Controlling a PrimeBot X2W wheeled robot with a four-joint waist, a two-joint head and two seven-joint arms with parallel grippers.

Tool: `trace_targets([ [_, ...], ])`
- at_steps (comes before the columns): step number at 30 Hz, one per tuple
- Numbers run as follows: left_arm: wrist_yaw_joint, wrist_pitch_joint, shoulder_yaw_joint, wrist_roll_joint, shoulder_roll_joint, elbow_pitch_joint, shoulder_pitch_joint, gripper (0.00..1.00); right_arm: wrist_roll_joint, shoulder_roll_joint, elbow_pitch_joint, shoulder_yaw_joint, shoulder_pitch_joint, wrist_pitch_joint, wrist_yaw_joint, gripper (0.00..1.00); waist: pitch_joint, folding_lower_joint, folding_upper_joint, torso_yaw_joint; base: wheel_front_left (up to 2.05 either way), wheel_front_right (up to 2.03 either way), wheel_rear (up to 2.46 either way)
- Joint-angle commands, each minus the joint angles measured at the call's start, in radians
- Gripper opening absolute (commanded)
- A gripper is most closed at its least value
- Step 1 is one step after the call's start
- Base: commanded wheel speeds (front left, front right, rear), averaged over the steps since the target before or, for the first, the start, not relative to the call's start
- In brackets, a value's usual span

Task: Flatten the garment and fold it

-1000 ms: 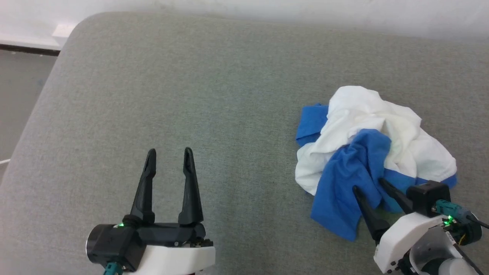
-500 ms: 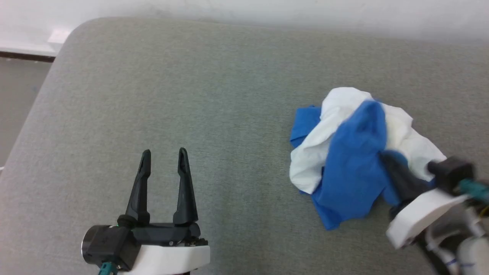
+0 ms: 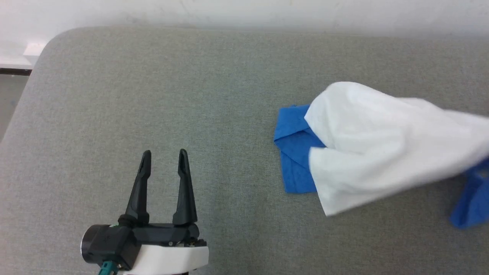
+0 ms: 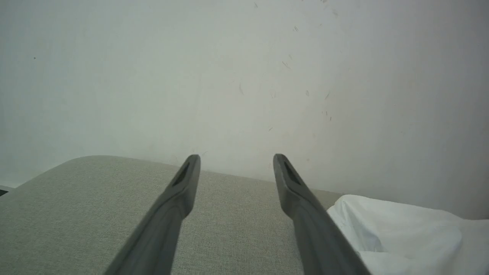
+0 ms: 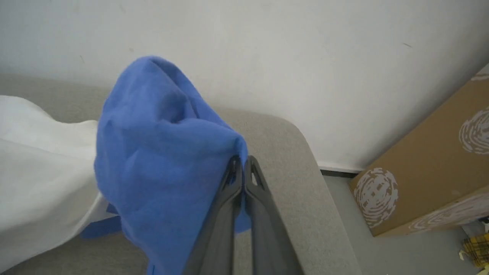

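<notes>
Right wrist view has my right gripper (image 5: pixel 242 160) with both fingers pressed together on a bunch of blue cloth. That cloth is part of the garment (image 5: pixel 160 152). The blue fold stands up over and left of my fingers, raised off the grey cushion (image 5: pixel 290 183), and the white body trails off to that view's left. A pale wall (image 5: pixel 267 57) rises behind, and a brown cardboard box (image 5: pixel 428 160) sits on the floor beyond the cushion's corner.

In the head view the garment lies toward the right side of the cushion. Its white body stretches to the picture's right edge and blurs there. A flat blue part pokes out from under its left side, and another blue piece hangs at the far right. My left gripper (image 3: pixel 164 152) hovers at the lower left, well apart from the garment, fingers spread and holding nothing. In the left wrist view, white cloth shows beside the right-hand finger.
</notes>
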Motion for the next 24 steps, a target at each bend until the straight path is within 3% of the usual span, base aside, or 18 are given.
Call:
trace_targets([
  [1, -0.007, -0.005, 0.001, 0.008, -0.004, 0.004, 0.009, 1.0, -0.007, 0.014, 0.02, -0.017, 0.033, 0.001, -0.001, 0.0, 0.001, 0.0, 0.0, 0.006, 0.0, 0.0, 0.0],
  [7, -0.019, -0.005, 0.009, 0.009, -0.004, 0.02, 0.021, 1.0, -0.026, 0.059, 0.202, -0.057, 0.172, 0.024, -0.001, 0.01, -0.013, 0.0, 0.0, 0.018, 0.0, 0.0, 0.0],
  [8, -0.022, -0.005, 0.01, 0.009, -0.004, 0.024, 0.023, 1.0, -0.024, 0.069, 0.228, -0.053, 0.18, 0.025, -0.001, 0.3, -0.018, 0.0, 0.0, 0.019, 0.0, 0.0, 0.0],
  [9, -0.026, -0.005, 0.011, 0.008, -0.004, 0.028, 0.024, 1.0, -0.026, 0.075, 0.247, -0.049, 0.183, 0.019, -0.001, 0.76, -0.022, 0.0, 0.0, 0.02, 0.0, 0.0, 0.0],
  [10, -0.03, -0.005, 0.011, 0.008, -0.003, 0.032, 0.025, 1.0, -0.027, 0.082, 0.262, -0.046, 0.183, 0.012, -0.001, 1.0, -0.028, 0.0, 0.0, 0.02, 0.0, 0.0, 0.0],
  [14, -0.041, -0.005, 0.015, 0.003, 0.002, 0.046, 0.032, 1.0, -0.024, 0.096, 0.238, -0.043, 0.147, -0.037, -0.001, 1.0, -0.048, 0.0, 0.0, 0.017, 0.0, 0.0, 0.0],
  [18, -0.048, -0.005, 0.024, -0.002, 0.009, 0.049, 0.038, 1.0, -0.025, 0.075, 0.086, -0.008, 0.085, -0.08, -0.001, 1.0, -0.063, 0.0, 0.0, 0.011, 0.0, 0.0, 0.0],
  [24, -0.054, -0.005, 0.028, -0.003, 0.011, 0.044, 0.031, 1.0, 0.067, 0.043, -0.107, 0.21, 0.052, 0.005, -0.001, 1.0, -0.061, 0.0, 0.0, 0.015, 0.0, 0.0, 0.0],
])
